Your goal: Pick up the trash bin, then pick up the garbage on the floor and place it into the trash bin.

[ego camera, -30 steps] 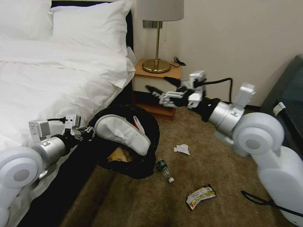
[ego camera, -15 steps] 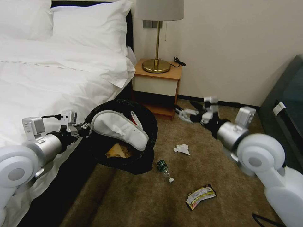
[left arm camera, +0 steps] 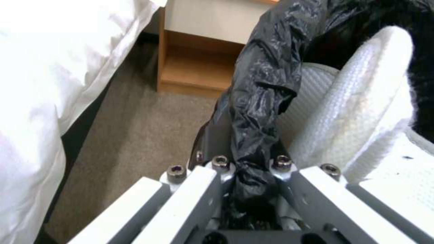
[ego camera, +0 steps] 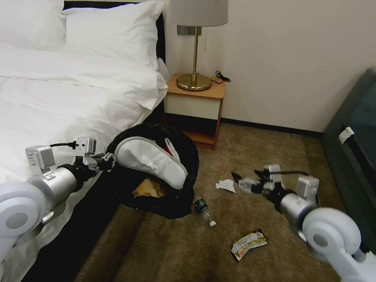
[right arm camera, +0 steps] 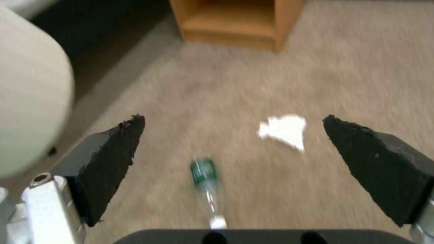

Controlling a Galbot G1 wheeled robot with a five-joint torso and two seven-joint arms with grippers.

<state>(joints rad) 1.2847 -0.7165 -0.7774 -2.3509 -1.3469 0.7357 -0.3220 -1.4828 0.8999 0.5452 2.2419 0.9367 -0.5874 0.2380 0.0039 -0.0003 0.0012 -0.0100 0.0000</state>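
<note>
Your left gripper (ego camera: 102, 161) is clamped on the trash bin (ego camera: 184, 149) beside the bed (ego camera: 58, 98). Your right gripper (ego camera: 246, 179), jaws apart, probably targets the litter (ego camera: 225, 185) on the carpet (ego camera: 254, 145): lower, then close.

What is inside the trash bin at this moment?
The trash bin holds a white slipper across its mouth, tan paper beneath, something red behind. The slipper hides anything deeper.
</note>
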